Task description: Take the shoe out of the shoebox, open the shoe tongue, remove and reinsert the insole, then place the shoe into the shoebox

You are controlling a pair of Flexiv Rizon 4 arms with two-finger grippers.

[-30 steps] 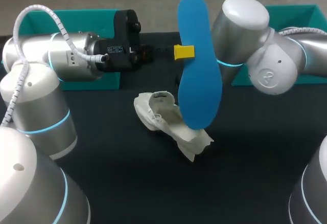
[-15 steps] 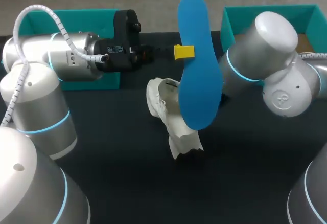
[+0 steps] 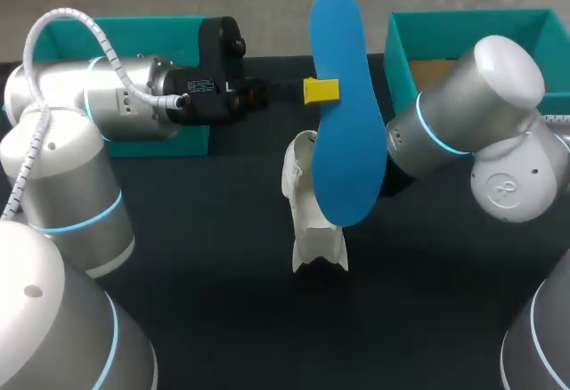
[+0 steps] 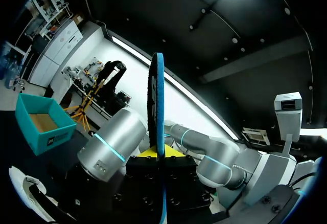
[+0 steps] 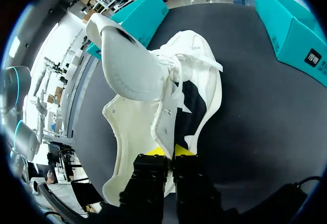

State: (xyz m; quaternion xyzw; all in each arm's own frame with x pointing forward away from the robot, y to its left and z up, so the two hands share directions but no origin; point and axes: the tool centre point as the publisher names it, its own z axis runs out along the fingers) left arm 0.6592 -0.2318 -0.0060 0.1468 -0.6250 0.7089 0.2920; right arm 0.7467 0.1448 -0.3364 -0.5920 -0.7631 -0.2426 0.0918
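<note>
Left gripper (image 4: 159,152) pinches the flat blue foam insole (image 3: 343,141) upright; right gripper (image 5: 169,151) clamps the white fabric shoe (image 3: 316,234). Best to line its opening up beneath the insole's near tip.

Even overhead light; white shoe (image 5: 133,127) bright, black table (image 3: 223,319) dim; soft highlights on left arm (image 3: 62,87).

The flat blue foam insole (image 3: 343,123) looks matt and smooth. The white fabric shoe (image 5: 133,132) is soft, woven cloth. The black tabletop (image 3: 223,310) is matt, the teal cardboard shoebox (image 3: 463,29) dull, and the silver-grey right arm (image 3: 481,114) has a glossy shell.
</note>
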